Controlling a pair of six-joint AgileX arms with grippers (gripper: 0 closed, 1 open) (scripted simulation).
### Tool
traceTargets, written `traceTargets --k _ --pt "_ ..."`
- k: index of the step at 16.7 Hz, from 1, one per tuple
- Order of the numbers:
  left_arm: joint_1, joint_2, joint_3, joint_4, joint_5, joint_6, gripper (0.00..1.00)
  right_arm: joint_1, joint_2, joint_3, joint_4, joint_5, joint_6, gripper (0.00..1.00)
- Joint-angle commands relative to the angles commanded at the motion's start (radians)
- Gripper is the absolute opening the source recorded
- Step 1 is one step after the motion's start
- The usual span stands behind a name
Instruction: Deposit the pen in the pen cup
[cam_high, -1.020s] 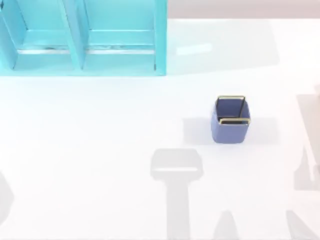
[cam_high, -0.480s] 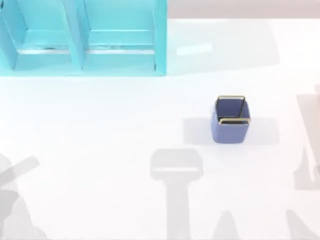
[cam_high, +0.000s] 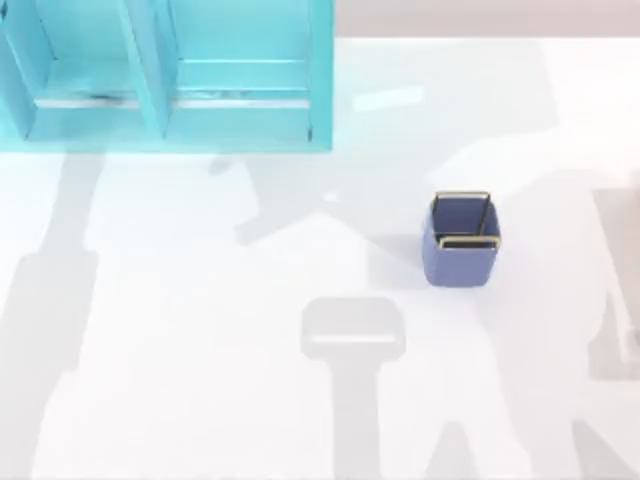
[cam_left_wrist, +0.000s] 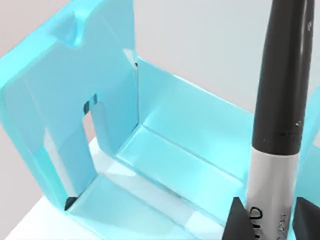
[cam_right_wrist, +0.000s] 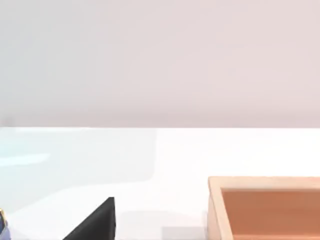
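Note:
The pen (cam_left_wrist: 272, 180), silver-bodied with a long black upper part, stands between the two black fingers of my left gripper (cam_left_wrist: 272, 222), which is shut on it. Behind the held pen is the inside of the turquoise shelf unit (cam_left_wrist: 100, 115). The pen cup (cam_high: 461, 241), a small blue-violet square cup with a thin gold rim, stands upright on the white table right of centre, and nothing is seen inside it. A black part of my right gripper (cam_right_wrist: 95, 225) shows low in the right wrist view, with a sliver of the cup (cam_right_wrist: 2, 226) beside it.
The large turquoise shelf unit (cam_high: 165, 75) fills the table's back left corner. An open wooden box (cam_right_wrist: 265, 207) sits ahead of the right wrist camera. Grey arm shadows lie across the white tabletop (cam_high: 200, 300) at the left and middle.
Arm shadows have spread over the table: a long one now runs down the left side and a broad one reaches across the middle toward the cup. The cup has not moved.

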Motion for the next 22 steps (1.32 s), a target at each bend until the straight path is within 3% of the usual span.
traceTargets --k 7,12,14,17,21,22 --pt "-0.685 0.343 0.217 0.235 -0.723 -0.102 0.00 0.000 0.000 0.000 0.000 0.000 0.000 1.00" --pt "-1.019 0.582 0.301 0.404 -1.097 -0.151 0.00 0.000 0.000 0.000 0.000 0.000 0.000 1.00" --pt "-1.097 0.644 0.319 0.453 -1.186 -0.161 0.00 0.000 0.000 0.000 0.000 0.000 0.000 1.00" --pt "-1.149 0.684 0.333 0.490 -1.243 -0.168 0.00 0.000 0.000 0.000 0.000 0.000 0.000 1.00" --pt "-1.149 0.684 0.333 0.490 -1.243 -0.168 0.00 0.000 0.000 0.000 0.000 0.000 0.000 1.00" --pt "-1.141 0.734 0.348 0.626 -1.142 -0.164 0.00 0.000 0.000 0.000 0.000 0.000 0.000 1.00"
